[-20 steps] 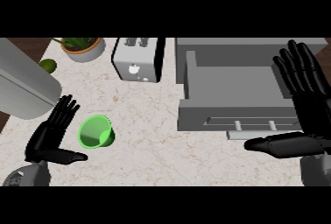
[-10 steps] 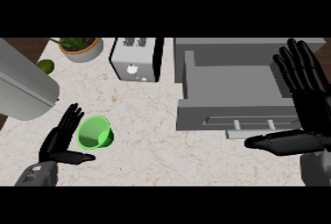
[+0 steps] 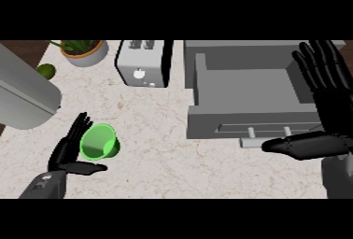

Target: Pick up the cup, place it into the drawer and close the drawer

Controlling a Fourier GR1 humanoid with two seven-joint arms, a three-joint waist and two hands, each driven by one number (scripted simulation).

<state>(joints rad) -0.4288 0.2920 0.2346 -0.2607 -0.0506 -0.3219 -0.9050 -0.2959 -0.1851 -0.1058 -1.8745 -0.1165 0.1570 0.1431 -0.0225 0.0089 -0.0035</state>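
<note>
my left robot hand point(image 3: 72, 150) is right beside the green cup point(image 3: 101, 142), which stands upright on the counter point(image 3: 158, 154), mouth up. my fingers are straight and open along the cup's left side, my thumb pokes out below it, and i hold nothing yet. my right robot hand point(image 3: 324, 98) is open too, fingers up, resting at the right edge over the grey drawer point(image 3: 248, 100). the drawer is pulled open, well apart from the cup, and its handle point(image 3: 269, 140) faces me. i think the step now is to grab the cup. to do it well, i should slide my hand in until the cup sits between my thumb and fingers, then curl round its side, not its rim, so it does not tip over. an upright cup may tip over if i bump it, so i should go slow. the toaster point(image 3: 143, 63), the plant pot point(image 3: 84, 50) and the big grey thing point(image 3: 24, 98) at the left are out of my way
</note>
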